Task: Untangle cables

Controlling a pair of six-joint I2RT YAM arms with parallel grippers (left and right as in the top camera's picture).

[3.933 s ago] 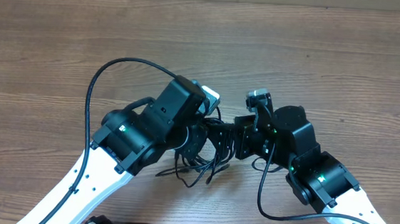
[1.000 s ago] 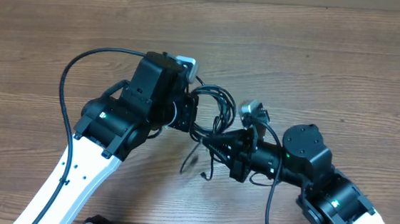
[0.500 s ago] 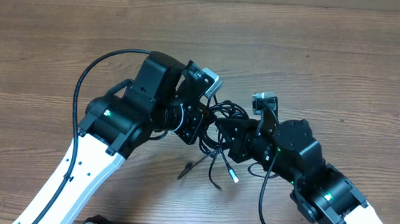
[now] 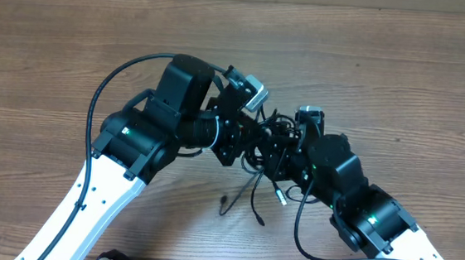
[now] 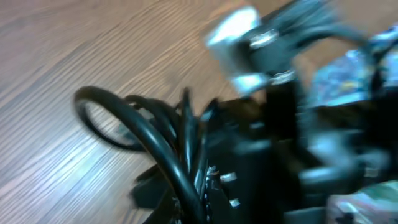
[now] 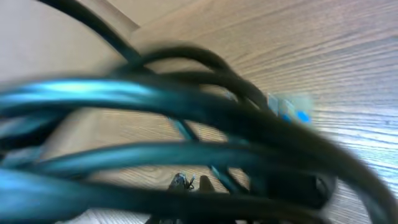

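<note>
Brown wood-grain tabletop [image 4: 388, 59] fills the overhead view, with nothing on it but the job. The cables [image 4: 263, 141] form a dark knot near the middle, bunched between my two hands. Several loose tails trail down toward my side, and one ends in a silvery plug end [image 4: 279, 198]. The left hand [image 4: 236, 137] is clenched on the knot from its left side. The right hand [image 4: 284, 155] is clenched on it from the right, and the two hands are nearly touching.

Both wrist views are smeared. The left one shows loops of cord close over the wood, and the right one has strands crossing right in front of the lens. I cannot tell which strand each hand actually has.

I judge this to be the pull-apart step, early on, with the tangle far from sorted. Next I would draw the hands apart slowly and watch whether the loops slide free or cinch tighter. After that I would regrasp a single tail.
</note>
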